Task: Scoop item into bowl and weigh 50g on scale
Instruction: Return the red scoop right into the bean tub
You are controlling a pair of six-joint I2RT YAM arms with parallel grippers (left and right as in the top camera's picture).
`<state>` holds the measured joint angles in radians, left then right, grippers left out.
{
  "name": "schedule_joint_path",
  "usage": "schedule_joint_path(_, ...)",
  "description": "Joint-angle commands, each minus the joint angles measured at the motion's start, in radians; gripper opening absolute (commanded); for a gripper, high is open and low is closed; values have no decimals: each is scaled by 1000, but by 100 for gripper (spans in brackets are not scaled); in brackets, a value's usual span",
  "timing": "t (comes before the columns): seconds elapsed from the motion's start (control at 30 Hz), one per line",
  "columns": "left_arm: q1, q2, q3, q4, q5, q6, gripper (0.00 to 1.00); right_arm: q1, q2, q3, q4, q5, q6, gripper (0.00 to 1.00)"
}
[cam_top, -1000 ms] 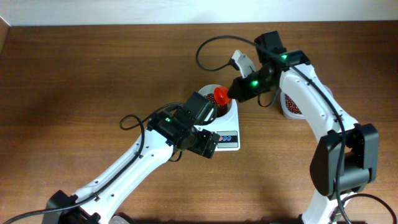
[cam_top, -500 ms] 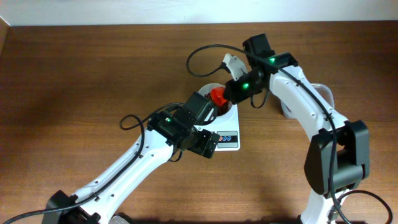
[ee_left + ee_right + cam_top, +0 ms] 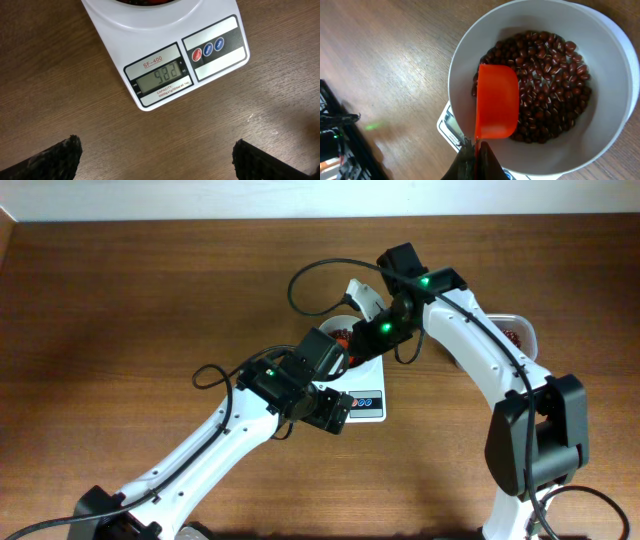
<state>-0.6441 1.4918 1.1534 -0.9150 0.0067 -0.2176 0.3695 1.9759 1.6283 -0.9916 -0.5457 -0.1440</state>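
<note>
Right gripper, clenched on the red scoop, is still above the bowl on the scale, beans now inside; left gripper hangs released over the display, so the weight needs checking.

It looks like a robotics lab bench; a white left arm and right arm, green lights glowing, stand over a wood-grain table; plain white wall behind; a kitchen scale between them.
</note>
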Motion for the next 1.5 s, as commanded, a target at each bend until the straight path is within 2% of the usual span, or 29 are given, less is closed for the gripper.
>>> schedule_joint_path(0.0, -3, -16, -7, 2, -7, -5, 99, -25, 12, -9, 2, -64, 59, 4)
schedule_joint_path(0.2, -3, -16, -7, 2, -7, -5, 99, -127, 12, -9, 27, -354, 62, 4)
schedule_joint_path(0.5, -3, -16, -7, 3, -7, -5, 99, -190, 12, -7, 30, -393, 82, 4)
schedule_joint_path(0.9, -3, -16, -7, 3, -7, -5, 99, -225, 11, 131, -38, -393, 101, 4)
schedule_joint_path(1.1, -3, -16, -7, 2, -7, -5, 99, -369, 11, 149, -95, -613, 100, 4)
schedule_joint_path(1.37, -3, -16, -7, 3, -7, -5, 99, -615, 11, 149, -126, -596, 100, 4)
schedule_joint_path(1.47, -3, -16, -7, 2, -7, -5, 99, -718, 11, 149, -144, -480, 100, 4)
